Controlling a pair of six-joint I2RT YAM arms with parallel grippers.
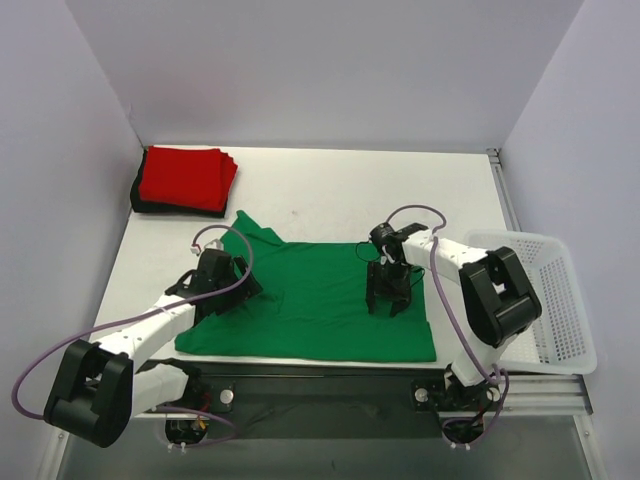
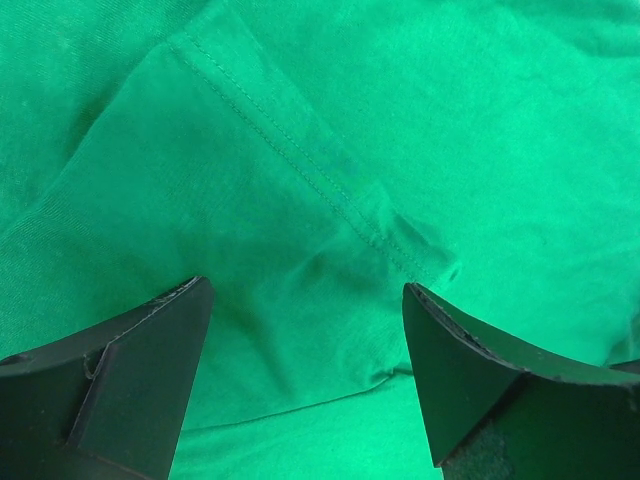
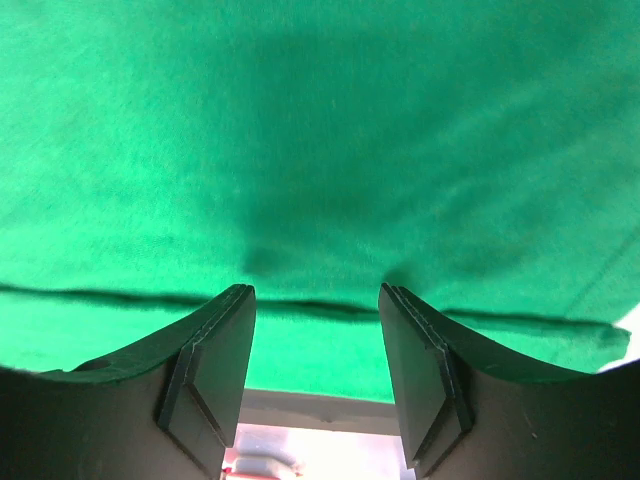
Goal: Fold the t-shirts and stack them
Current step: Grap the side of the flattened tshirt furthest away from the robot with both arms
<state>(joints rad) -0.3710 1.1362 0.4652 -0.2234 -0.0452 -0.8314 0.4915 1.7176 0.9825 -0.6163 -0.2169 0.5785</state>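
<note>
We count one green t-shirt [image 1: 320, 300] spread flat at the centre of the table [image 1: 330, 190], and a folded stack at upper left: one red shirt [image 1: 185, 177] on one black shirt [image 1: 140, 200]. One white basket [image 1: 560, 300] sits at right. Our left gripper [image 1: 222, 285] stands wide apart over a stitched hem, gripping nothing. Our right gripper [image 1: 388, 297] is half spread, fingers [image 3: 215, 350] empty, above a fold.
</note>
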